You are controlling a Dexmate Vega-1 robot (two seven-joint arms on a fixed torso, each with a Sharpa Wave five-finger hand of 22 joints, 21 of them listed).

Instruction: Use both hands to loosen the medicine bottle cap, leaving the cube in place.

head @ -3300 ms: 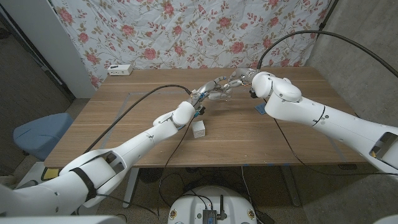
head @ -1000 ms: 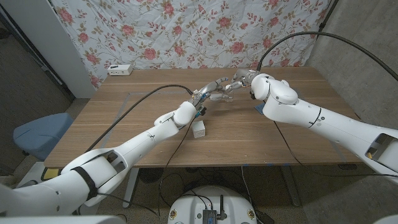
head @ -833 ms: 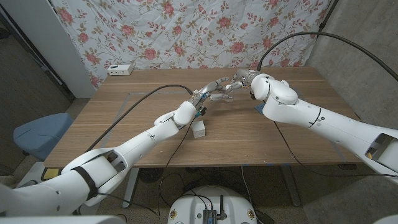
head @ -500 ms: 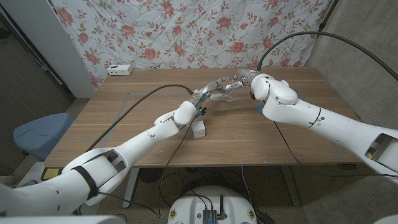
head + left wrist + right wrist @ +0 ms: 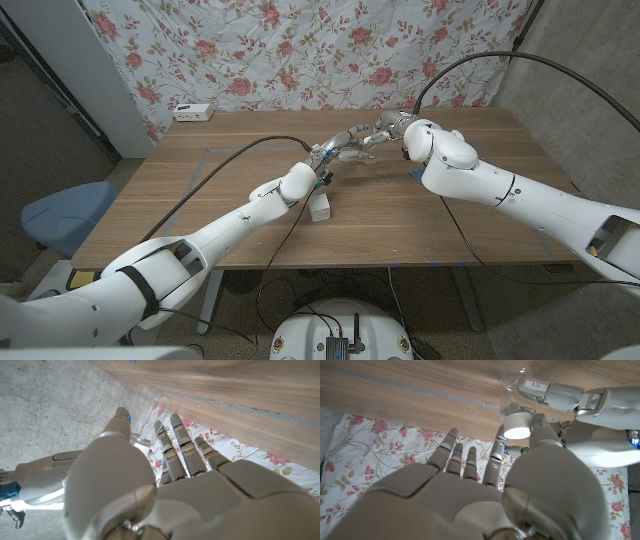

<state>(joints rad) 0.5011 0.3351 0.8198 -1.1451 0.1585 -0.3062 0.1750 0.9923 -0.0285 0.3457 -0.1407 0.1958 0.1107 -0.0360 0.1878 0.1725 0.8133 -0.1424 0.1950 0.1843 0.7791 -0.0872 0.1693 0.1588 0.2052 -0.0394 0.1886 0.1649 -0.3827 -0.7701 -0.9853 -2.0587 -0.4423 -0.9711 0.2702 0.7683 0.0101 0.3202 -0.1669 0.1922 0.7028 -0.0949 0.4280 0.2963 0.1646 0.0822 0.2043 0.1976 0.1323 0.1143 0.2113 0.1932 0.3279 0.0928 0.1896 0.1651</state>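
Two hands are seen meeting above the far middle of the wooden table (image 5: 200,190), at a clear medicine bottle (image 5: 516,382) with a white cap (image 5: 516,426). In the right wrist view the bottle is shown as a transparent body with its white cap turned toward the right hand (image 5: 485,495); fingers of the left hand (image 5: 335,150) are laid along the bottle's clear body, so the bottle is taken as gripped by that hand. The right hand's thumb is seen against the cap's rim and its other fingers are extended alongside, slightly spread; the cap is noted as touched at the thumb, but whether it is truly pinched cannot be told from these frames. In the left wrist view the left hand's fingers (image 5: 182,445) are recorded reaching toward the bottle's clear glass, with the thumb on the opposite side of it; the contact itself is partly hidden by the hand's own back. In the head view the bottle is too small and too covered by both hands to be made out separately. A small white cube (image 5: 320,208) is recorded standing on the table nearer the robot than the bottle, just beside the left forearm, apart from both hands. A white power strip (image 5: 192,111) lies at the table's far edge, well to the left of the bottle, before a floral cloth (image 5: 300,50).
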